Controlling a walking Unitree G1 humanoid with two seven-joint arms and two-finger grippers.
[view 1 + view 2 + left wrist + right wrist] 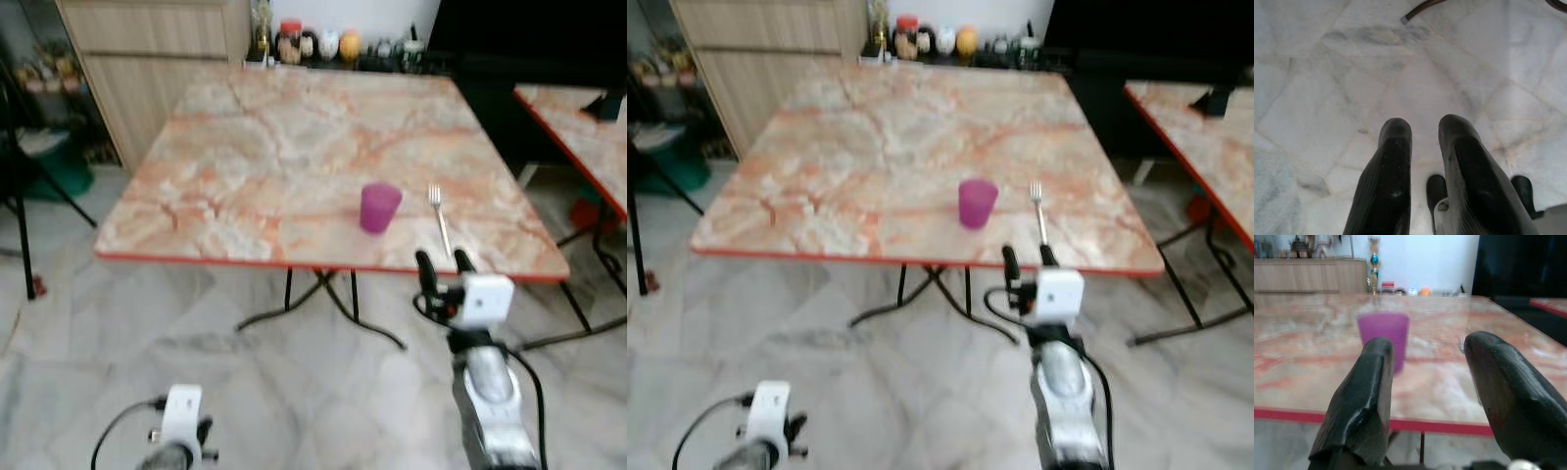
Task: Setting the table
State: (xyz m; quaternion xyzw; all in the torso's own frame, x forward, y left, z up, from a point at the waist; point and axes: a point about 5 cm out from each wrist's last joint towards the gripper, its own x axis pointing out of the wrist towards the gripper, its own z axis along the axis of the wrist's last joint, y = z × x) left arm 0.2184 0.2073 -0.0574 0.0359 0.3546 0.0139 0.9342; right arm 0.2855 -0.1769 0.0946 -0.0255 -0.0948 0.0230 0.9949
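Ahead of your right claw (441, 260) spreads the square pink-and-cream marble tabletop (255, 157) with its red edge; the claw hovers just short of that near edge, fingers spread wide and empty. The purple plastic cup (379, 208) stands upright beyond the claw, slightly to its left. The slim silver metal fork (440, 218) lies straight beyond it, just right of the cup. Your left claw (1422, 142) hangs low over the pale marble floor (1327, 73), fingers narrowly parted, empty.

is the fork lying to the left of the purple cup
No, the fork lies on the table to the right of the purple cup.
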